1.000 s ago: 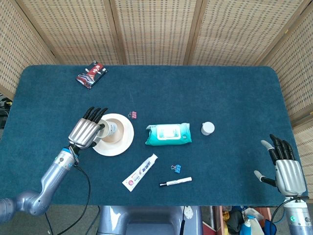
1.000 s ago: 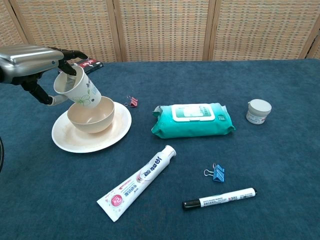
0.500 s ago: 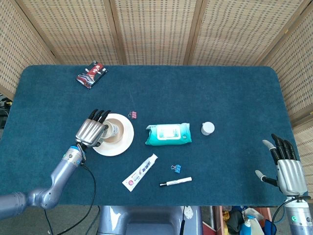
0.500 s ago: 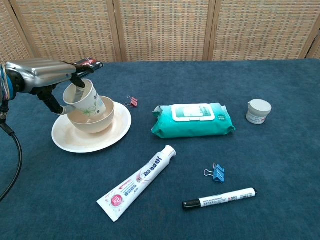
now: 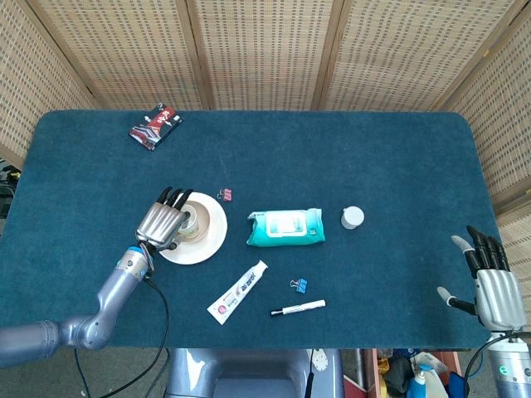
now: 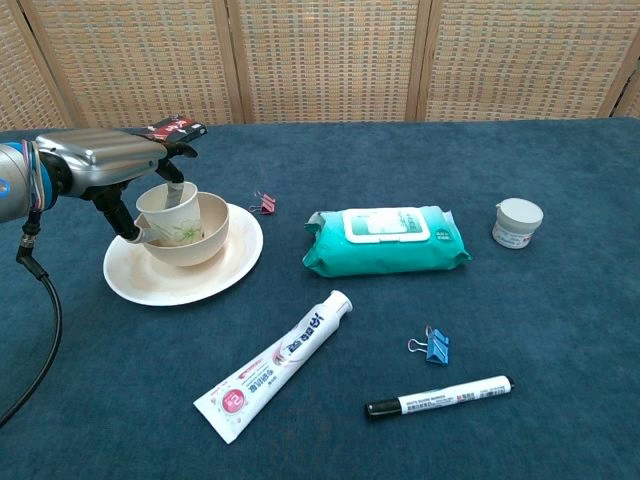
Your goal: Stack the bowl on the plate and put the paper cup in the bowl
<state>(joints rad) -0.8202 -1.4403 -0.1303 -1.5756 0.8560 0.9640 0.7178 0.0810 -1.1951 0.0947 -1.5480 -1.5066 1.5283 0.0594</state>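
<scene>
A cream plate (image 6: 150, 283) (image 5: 207, 240) lies on the left of the blue table, with a beige bowl (image 6: 212, 232) stacked on it. The white paper cup (image 6: 175, 215) (image 5: 193, 217) with a flower print sits inside the bowl, nearly upright. My left hand (image 6: 110, 167) (image 5: 163, 222) grips the cup from the left, fingers over its rim. My right hand (image 5: 489, 282) hangs open over the table's right front corner, seen only in the head view.
A pink binder clip (image 6: 264, 204) lies just right of the plate. Further right are a teal wipes pack (image 6: 387, 240) and a small white jar (image 6: 518, 222). A toothpaste tube (image 6: 273, 366), a blue clip (image 6: 433, 346) and a marker (image 6: 440, 396) lie in front. A dark packet (image 5: 155, 126) lies at the back left.
My left hand has lowered the tilted cup into the bowl and brought it nearly upright. The right hand has barely moved.
</scene>
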